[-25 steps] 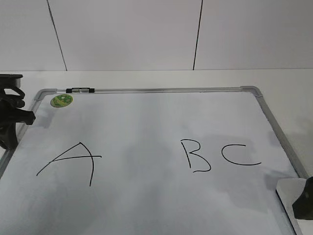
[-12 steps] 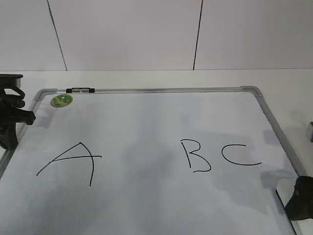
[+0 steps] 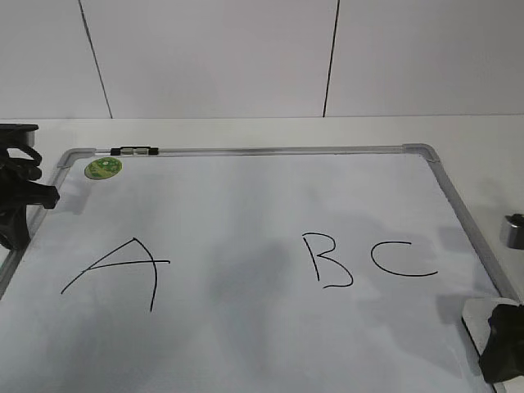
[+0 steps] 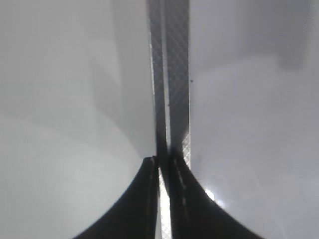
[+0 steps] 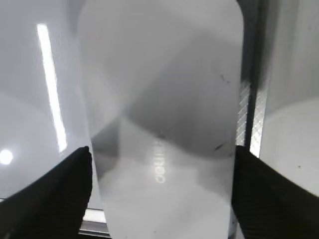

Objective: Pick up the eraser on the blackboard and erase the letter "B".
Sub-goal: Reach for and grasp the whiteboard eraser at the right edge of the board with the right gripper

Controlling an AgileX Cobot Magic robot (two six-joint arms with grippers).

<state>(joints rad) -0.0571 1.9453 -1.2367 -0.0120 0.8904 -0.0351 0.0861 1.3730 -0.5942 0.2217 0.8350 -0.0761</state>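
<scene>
The blackboard [image 3: 246, 205] lies flat with a grey frame. The letter "B" [image 3: 326, 260] is drawn in thin black line right of centre, whole. The eraser [image 3: 475, 315] lies at the board's near right corner, next to the frame; in the right wrist view [image 5: 159, 99] it fills the middle, white and rounded. My right gripper [image 3: 501, 352] is low over it, open, with one finger close against each long side [image 5: 162, 154]. My left gripper [image 3: 16, 205] is shut and empty over the board's left frame [image 4: 172, 74].
The letter A [image 3: 123, 270] is at the left and the letter C [image 3: 401, 260] just right of the B. A green sticker [image 3: 103, 169] and a small black-and-silver clip [image 3: 133, 151] sit at the far left corner. A grey object [image 3: 514, 231] shows at the right edge.
My right gripper has moved in and down over the eraser at the near right corner. The grey object has come into view at the right edge. The left arm has not moved.
</scene>
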